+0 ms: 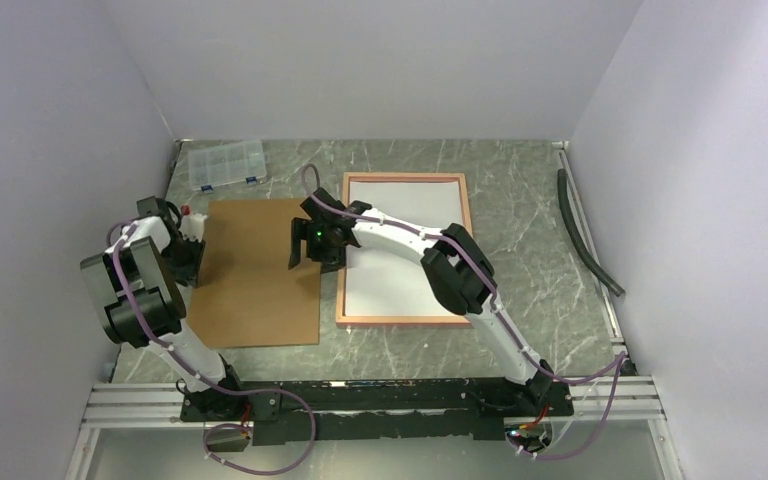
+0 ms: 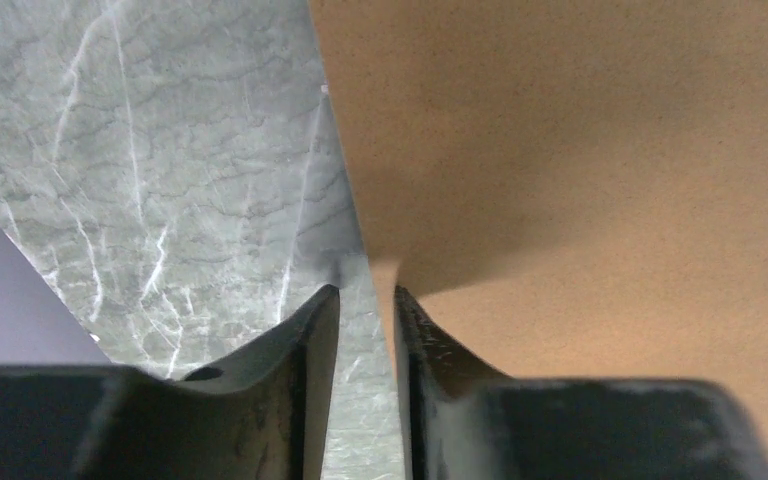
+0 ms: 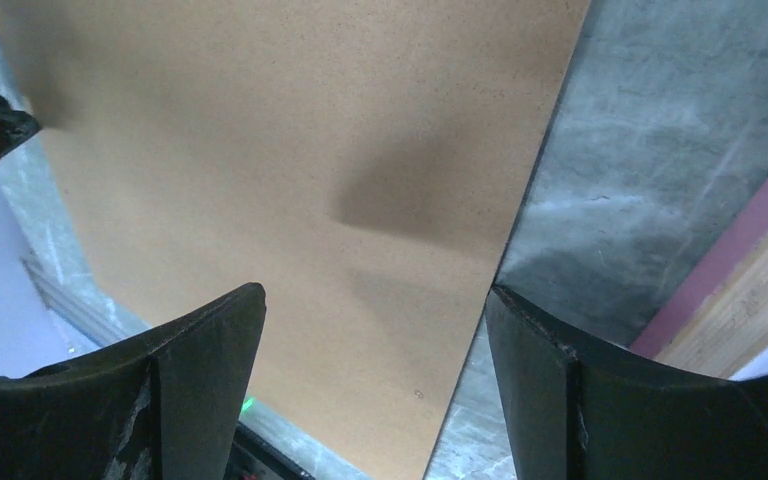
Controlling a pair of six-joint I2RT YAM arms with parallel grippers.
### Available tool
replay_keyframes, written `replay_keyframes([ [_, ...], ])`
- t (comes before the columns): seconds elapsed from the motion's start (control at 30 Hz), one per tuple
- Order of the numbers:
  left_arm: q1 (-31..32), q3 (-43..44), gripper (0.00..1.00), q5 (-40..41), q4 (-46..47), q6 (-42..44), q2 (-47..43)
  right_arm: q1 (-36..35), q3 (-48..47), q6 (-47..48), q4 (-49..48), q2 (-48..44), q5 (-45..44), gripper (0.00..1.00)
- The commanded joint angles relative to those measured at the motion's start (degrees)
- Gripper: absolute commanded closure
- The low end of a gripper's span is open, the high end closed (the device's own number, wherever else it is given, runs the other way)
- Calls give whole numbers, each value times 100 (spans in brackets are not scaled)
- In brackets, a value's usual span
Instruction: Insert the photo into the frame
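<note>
The photo [image 1: 400, 290] lay white side up inside the frame [image 1: 405, 177], at 3 o'clock from the brown backing board [image 1: 255, 275] on the marble table [image 1: 520, 200]. The danger seemed to be the board: pinched at one edge only, it could sag or slip, and its free edge could push the photo out of place. The left gripper [image 2: 365, 290], at the board's 9 o'clock edge, was nearly closed on that edge. The right gripper [image 3: 375, 295] hung over the 3 o'clock edge, jaws wide apart, holding nothing.
</note>
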State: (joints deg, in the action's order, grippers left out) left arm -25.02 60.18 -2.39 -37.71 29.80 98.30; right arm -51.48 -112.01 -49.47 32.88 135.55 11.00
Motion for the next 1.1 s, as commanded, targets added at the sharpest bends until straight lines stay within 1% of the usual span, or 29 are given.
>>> replay_keyframes([
  [0.0, 141, -128, 76, -430, -23, -266, 180, 36, 200, -472, -987, 92, 605, 16],
  [0.03, 164, -158, 80, -485, -4, -293, 153, 52, 233, -549, -1153, 45, 689, 16],
  [0.1, 237, -165, 83, -603, -83, -375, 137, 78, 317, -658, -1474, -108, 797, 16],
  [0.3, 525, -226, 83, -717, -190, -437, 162, 161, 630, -1119, -2455, -723, 1253, 18],
  [0.47, 699, -309, 84, -753, -216, -433, 108, 161, 910, -1269, -2794, -1249, 1352, 19],
  [0.57, 797, -322, 84, -809, -227, -476, 87, 194, 1415, -1438, -3084, -1632, 1364, 19],
  [0.63, 870, -319, 84, -863, -230, -539, 123, 221, 1927, -1602, -3488, -1938, 1365, 20],
  [0.7, 949, -306, 84, -849, -229, -586, 206, 252, 2177, -1661, -3645, -2066, 1371, 20],
  [0.73, 969, -311, 84, -802, -220, -601, 222, 254, 2173, -1589, -3487, -2075, 1312, 20],
  [0.87, 848, -193, 84, -730, -401, -510, 1, 209, 1356, -734, -1873, -1702, 688, 20],
  [0.97, 514, 213, 81, -767, -788, -438, -218, 89, 672, -120, -772, -1263, -46, 20],
  [1.07, 0, 816, 77, -983, -1190, -318, -362, -27, 230, 217, -178, -881, -588, 18],
])
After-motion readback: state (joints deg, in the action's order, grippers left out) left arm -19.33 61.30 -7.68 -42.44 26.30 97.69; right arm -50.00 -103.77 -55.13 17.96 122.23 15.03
